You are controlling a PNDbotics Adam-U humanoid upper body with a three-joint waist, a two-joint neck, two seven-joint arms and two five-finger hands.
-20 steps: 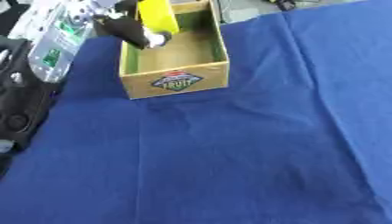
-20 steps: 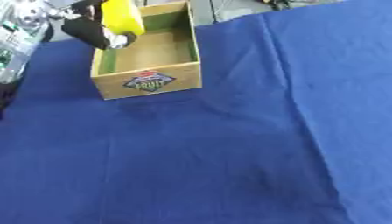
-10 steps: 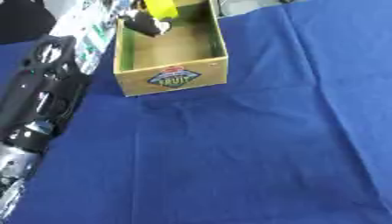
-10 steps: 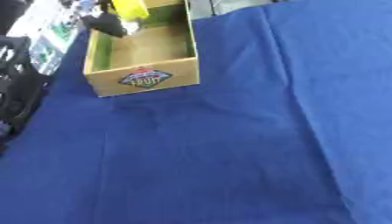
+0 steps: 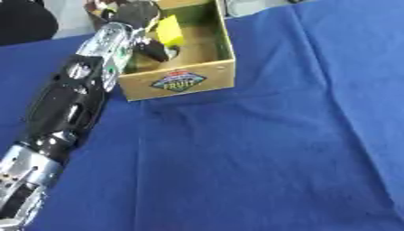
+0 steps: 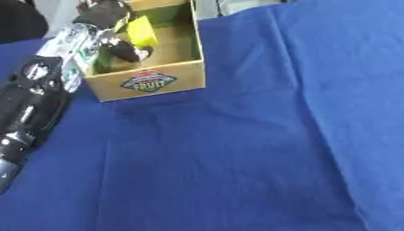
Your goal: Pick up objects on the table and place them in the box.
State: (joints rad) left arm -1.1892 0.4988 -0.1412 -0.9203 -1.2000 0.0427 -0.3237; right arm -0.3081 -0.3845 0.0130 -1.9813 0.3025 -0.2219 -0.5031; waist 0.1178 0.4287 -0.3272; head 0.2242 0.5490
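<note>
A tan cardboard box [image 5: 207,80] with a "FRUIT" label on its front stands at the upper left on the blue cloth. My left arm stretches up the left side, and my left hand [image 5: 142,18] is over the box's inside, fingers curled around a yellow object [image 5: 169,30]. The object hangs inside the box, above its floor. Dark fingers [image 6: 125,48] curl beneath the yellow object. My right hand shows in neither view.
The blue cloth [image 5: 260,153] covers the table, with creases running across it. Something dark [image 5: 24,20] sits past the table's upper left corner. Pale objects lie beyond the far edge behind the box.
The box and the cloth sit much as before. My left arm has reached further in, and the hand with the yellow object has sunk lower into the box.
</note>
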